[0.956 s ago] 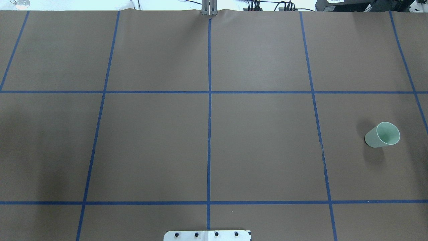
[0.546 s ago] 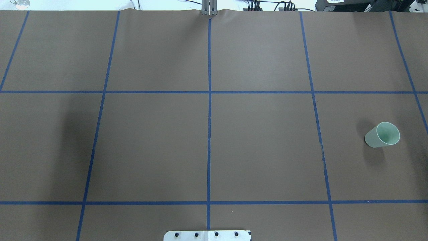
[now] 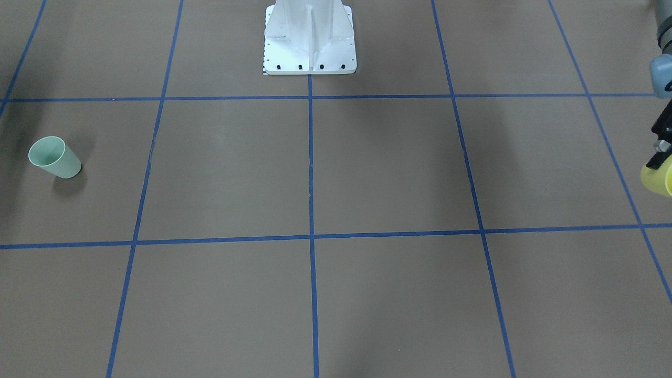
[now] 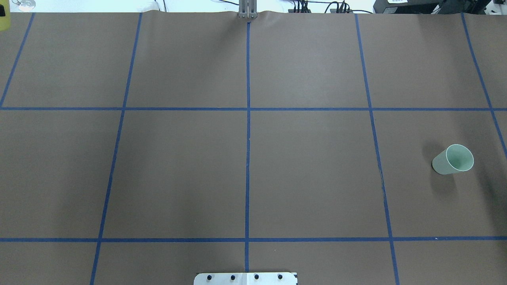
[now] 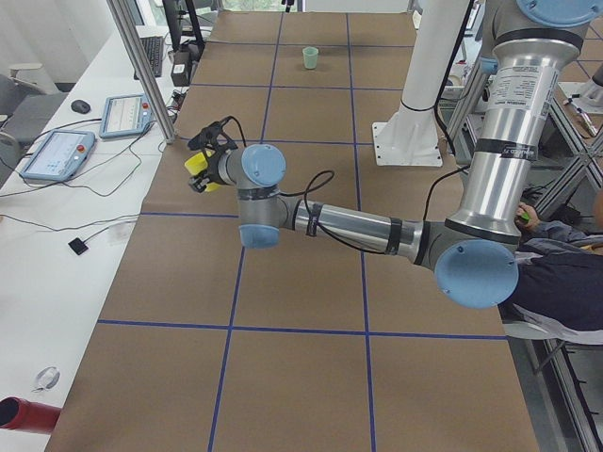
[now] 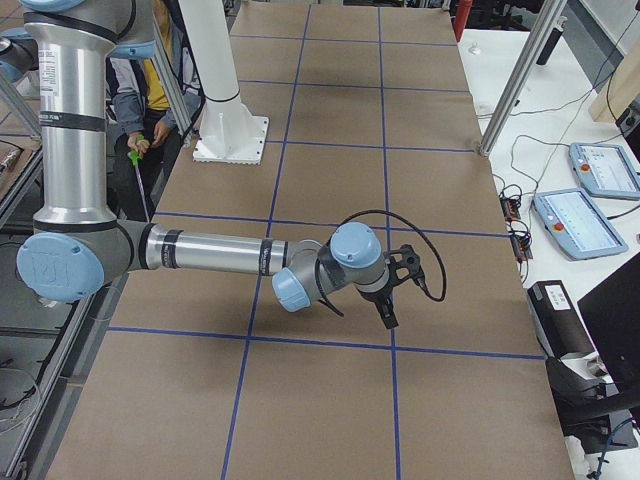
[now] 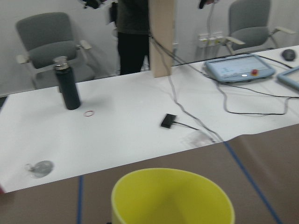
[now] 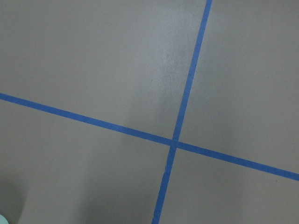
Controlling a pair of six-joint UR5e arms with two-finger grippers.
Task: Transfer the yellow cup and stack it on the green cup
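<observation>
The yellow cup (image 5: 198,171) is held above the table's left end in my left gripper (image 5: 204,160), which is shut on it. It shows at the right edge of the front view (image 3: 659,179), as a sliver in the overhead view's top-left corner (image 4: 3,23), and mouth-up in the left wrist view (image 7: 173,198). The green cup (image 4: 453,159) stands upright on the brown table at the right end, also seen in the front view (image 3: 54,156). My right gripper (image 6: 388,316) points down over the table. It is open.
The robot's white base (image 3: 310,39) stands at the table's near middle. A white side bench with teach pendants (image 5: 57,155), cables and a black bottle (image 7: 67,86) runs beyond the far edge. A seated person (image 5: 556,282) is behind the robot.
The arm's shadow on the table's left part has gone, and a sliver of the yellow cup has appeared in the top-left corner. The green cup has not moved.
</observation>
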